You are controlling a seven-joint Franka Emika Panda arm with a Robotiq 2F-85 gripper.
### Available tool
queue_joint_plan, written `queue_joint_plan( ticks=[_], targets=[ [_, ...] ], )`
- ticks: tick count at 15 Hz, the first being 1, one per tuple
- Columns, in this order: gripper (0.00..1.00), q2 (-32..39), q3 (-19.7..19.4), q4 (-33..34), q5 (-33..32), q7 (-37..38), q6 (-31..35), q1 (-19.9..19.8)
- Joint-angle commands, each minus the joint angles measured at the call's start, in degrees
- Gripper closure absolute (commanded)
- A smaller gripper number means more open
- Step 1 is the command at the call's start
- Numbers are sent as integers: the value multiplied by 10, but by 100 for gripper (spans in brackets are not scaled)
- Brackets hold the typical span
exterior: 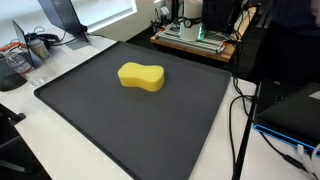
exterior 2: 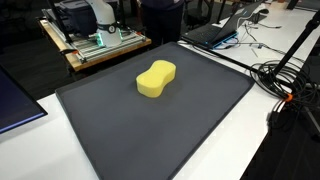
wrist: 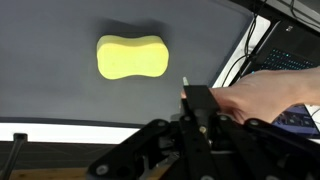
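Exterior view: yellow sponge [exterior: 141,77] lies flat on a dark mat [exterior: 100,120], a bit toward the mat's far side, nothing touching it. The mat sits on a white table [exterior: 50,140]; clutter and a wooden frame with equipment [exterior: 195,38] are beyond the far edge, well apart from the sponge. Arm's base but no gripper in frame. Other exterior view: same sponge [exterior 2: 156,79], peanut-shaped with a pinched waist, alone on the mat [exterior 2: 180,130]. There is a laptop [exterior 2: 215,33] behind and a bundle of cables [exterior 2: 285,75] off the mat's edge, none near it. Again no gripper in frame. Wrist view: gripper [wrist: 197,95] comes in from the bottom, fingers nearly together with a thin, pale-tipped thing between them. The sponge [wrist: 131,56] lies ahead and off to one side, clearly apart, no contact. A pale blurred shape [wrist: 270,92], looks like a person's hand, is just beside the gripper; can't tell if it touches. Handling, by judgement: the sponge looks like foam, so light, soft and squashy, not fragile, with a matte, grippy surface that is unlikely to slip. It will deform under the pads, so a squeeze sinks in before it holds. Best hold looks like the narrow waist, pinched across the short axis from above, where the fingers would need the least spread. The lobed ends are wider and would bulge out. It is light enough that it may shift on the mat if nudged off-centre.
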Motion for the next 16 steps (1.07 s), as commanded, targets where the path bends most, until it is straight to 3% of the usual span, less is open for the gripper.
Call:
queue_joint_plan(
  ticks=[1, 8, 10, 16],
  targets=[
    [97, 5, 12, 2, 10, -6, -11, -10],
    [97, 3, 39, 1, 12, 14, -5, -9],
    [97, 28, 75, -6, 26, 55, 29, 3],
    [97, 143, 231, -10, 8, 262, 219, 12]
  ],
)
